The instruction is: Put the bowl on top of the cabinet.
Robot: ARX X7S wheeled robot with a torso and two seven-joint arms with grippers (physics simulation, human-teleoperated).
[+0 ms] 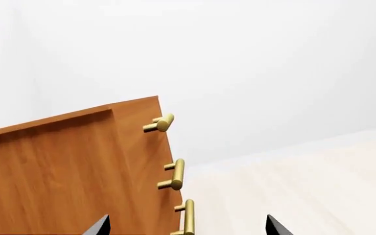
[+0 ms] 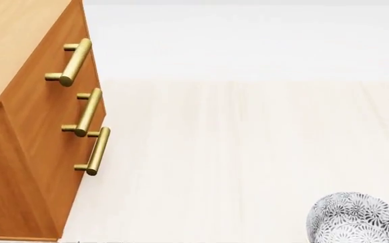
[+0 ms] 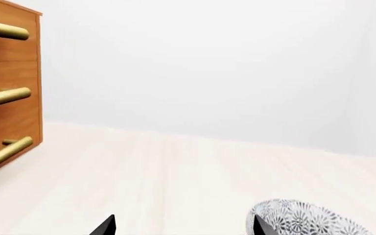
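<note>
- Both pincers show me only their dark fingertips: the right gripper has its two tips spread wide with nothing between them, and the left gripper is parted the same way, holding nothing.
- Just beside the right gripper's one tip sits the bowl, one only, on the pale floor, cut off by the frame edge.
- From the head camera I see the bowl low on my right, well apart from the cabinet on my left.
- I count one cabinet with three brass handles; its top is only partly in frame.
</note>
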